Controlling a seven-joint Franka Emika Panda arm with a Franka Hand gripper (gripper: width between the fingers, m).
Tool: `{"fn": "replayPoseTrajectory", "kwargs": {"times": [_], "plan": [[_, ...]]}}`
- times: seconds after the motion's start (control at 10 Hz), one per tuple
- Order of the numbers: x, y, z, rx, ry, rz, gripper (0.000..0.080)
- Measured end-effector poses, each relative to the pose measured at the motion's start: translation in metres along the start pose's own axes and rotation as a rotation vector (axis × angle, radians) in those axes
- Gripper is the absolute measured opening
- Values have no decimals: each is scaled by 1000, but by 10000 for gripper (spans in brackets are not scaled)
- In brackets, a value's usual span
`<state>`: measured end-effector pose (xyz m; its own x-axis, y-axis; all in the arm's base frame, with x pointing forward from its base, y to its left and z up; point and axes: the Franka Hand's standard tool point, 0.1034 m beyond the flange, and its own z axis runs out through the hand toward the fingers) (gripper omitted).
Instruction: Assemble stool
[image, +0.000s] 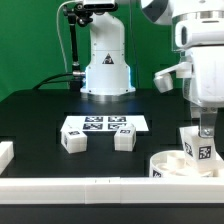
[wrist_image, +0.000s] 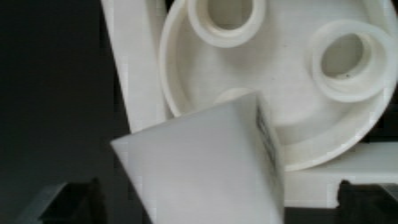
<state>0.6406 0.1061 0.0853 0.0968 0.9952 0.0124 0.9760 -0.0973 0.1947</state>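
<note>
1. Black table (image: 40, 125): lying under every part; no readable writing is showing anywhere, only black-and-white square tags.
2. Marker board (image: 104, 125): lying flat mid-table.
3. Round seat (image: 172, 162): sitting flat at the exterior view's lower right, against the white border rail (image: 100, 187), socket holes facing up.
4. Gripper (image: 205, 131): hanging over the seat with jaws standing fully apart, straddling an upright leg (image: 199, 148) on the seat; contact cannot be told.
5. Two loose legs (image: 73, 141) (image: 124, 139): lying just in front of the marker board.
</note>
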Motion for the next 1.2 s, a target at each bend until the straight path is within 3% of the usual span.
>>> {"fn": "replayPoseTrajectory", "kwargs": {"times": [0.5, 0.7, 1.2], "plan": [[1, -3, 7, -2, -36, -232, 649], [0, -3, 7, -2, -36, -227, 391], [-1, -2, 6, -2, -36, -142, 351]]}}
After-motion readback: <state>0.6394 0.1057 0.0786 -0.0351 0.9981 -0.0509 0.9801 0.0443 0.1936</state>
